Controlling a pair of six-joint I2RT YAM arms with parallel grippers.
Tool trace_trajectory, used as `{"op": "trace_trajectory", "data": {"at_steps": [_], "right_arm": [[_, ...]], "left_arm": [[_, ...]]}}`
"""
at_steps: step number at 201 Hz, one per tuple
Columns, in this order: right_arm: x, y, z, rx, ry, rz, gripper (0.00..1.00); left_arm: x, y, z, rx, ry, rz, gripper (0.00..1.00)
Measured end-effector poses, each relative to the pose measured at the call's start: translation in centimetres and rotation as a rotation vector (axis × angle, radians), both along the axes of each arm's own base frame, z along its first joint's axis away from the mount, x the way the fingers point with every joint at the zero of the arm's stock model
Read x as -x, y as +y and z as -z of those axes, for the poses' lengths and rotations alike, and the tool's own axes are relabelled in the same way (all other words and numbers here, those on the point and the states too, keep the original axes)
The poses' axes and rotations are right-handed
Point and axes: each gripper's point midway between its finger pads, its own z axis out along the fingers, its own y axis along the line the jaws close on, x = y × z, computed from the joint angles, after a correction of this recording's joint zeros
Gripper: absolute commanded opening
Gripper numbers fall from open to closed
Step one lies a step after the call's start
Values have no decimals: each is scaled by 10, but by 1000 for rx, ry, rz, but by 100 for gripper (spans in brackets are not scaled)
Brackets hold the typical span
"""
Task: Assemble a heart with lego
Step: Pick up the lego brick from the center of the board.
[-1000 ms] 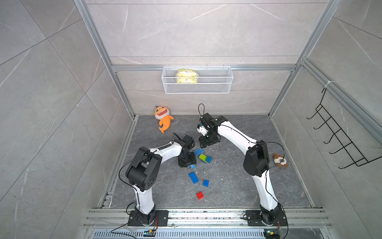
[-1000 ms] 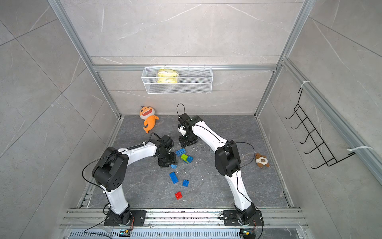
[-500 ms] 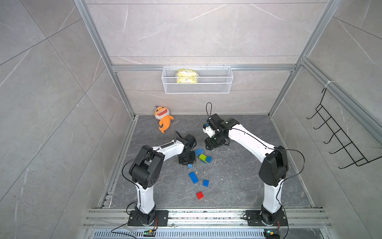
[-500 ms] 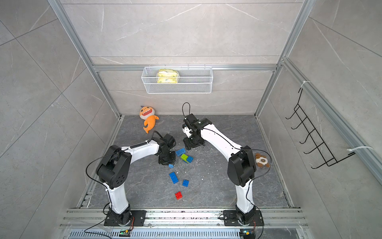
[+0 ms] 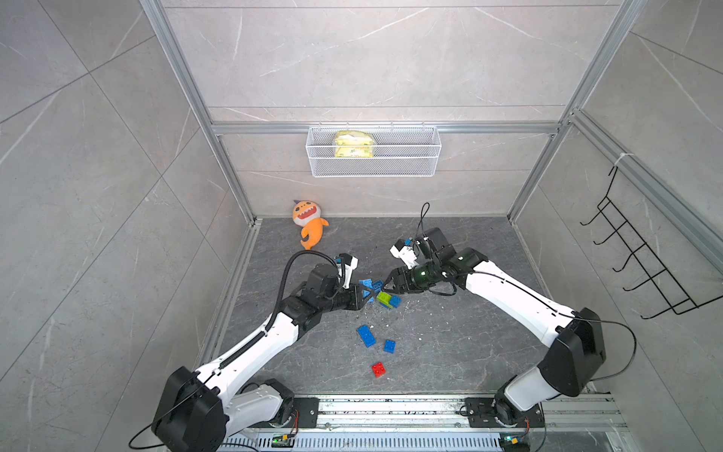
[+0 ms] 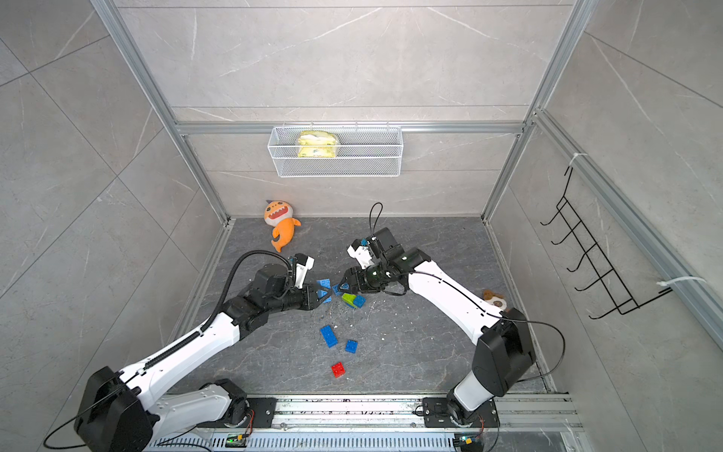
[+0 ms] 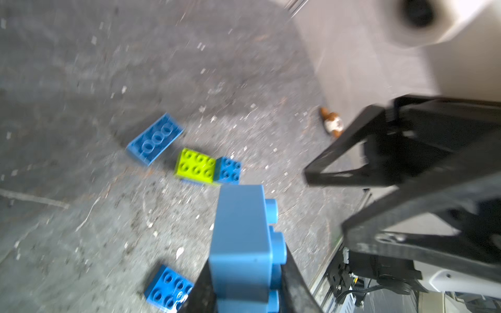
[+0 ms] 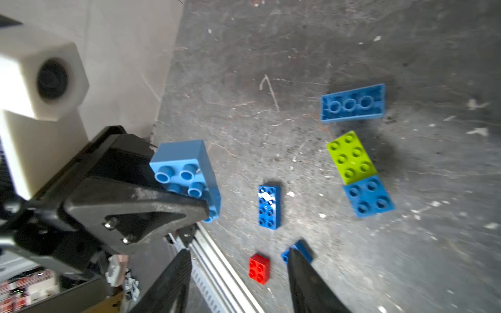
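Left gripper (image 7: 245, 281): clamped on a blue brick (image 7: 240, 238), which is lifted clear of the floor (image 5: 450, 344). The fingers hold one end of the brick and most of it sticks out past the tips. Its studs point sideways, toward the right arm.

Right gripper (image 8: 240, 250): jaws apart with nothing between them. It hangs just right of the left gripper, above the bricks.

The heart (image 5: 387, 299) is barely begun: a lime-green brick (image 7: 195, 165) joined to a blue square brick (image 7: 228, 170), mid-floor below the two grippers. An upturned long blue brick (image 8: 352, 103) lies just beyond it on the far side. Loose pieces lie on the near side: a long blue brick (image 5: 366, 335), a small blue square (image 5: 389, 346) and a red square (image 5: 378, 369).

Risks, as judged from here:
- The end-only grip could let the held brick pivot or slip when pressed down.
- With its studs sideways, the brick needs turning first, or it will not seat.
- Nothing braces the cluster, so a press could skid it across the gritty floor or split the joint.
- The grippers are close together and could knock fingers over the cluster.
- Both wrist views are blurred, so fine alignment is uncertain.
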Motion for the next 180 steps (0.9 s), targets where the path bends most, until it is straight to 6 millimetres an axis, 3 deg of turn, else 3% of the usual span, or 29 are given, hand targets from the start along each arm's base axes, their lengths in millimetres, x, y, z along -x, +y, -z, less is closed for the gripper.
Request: {"op": "trace_trajectory", "data": {"at_steps": [56,87,180], "right_arm": [[3,28,-26,-146,3,13,58],[8,34,-23,-119,-11,22,58],[-8,36,1,-18,-44,116,55]], "left_arm": [[2,-13,-7,44,-66,73,0],[6,-18,-1,27,-63,98,0],[7,-19,5,-13,-82,97,0]]}}
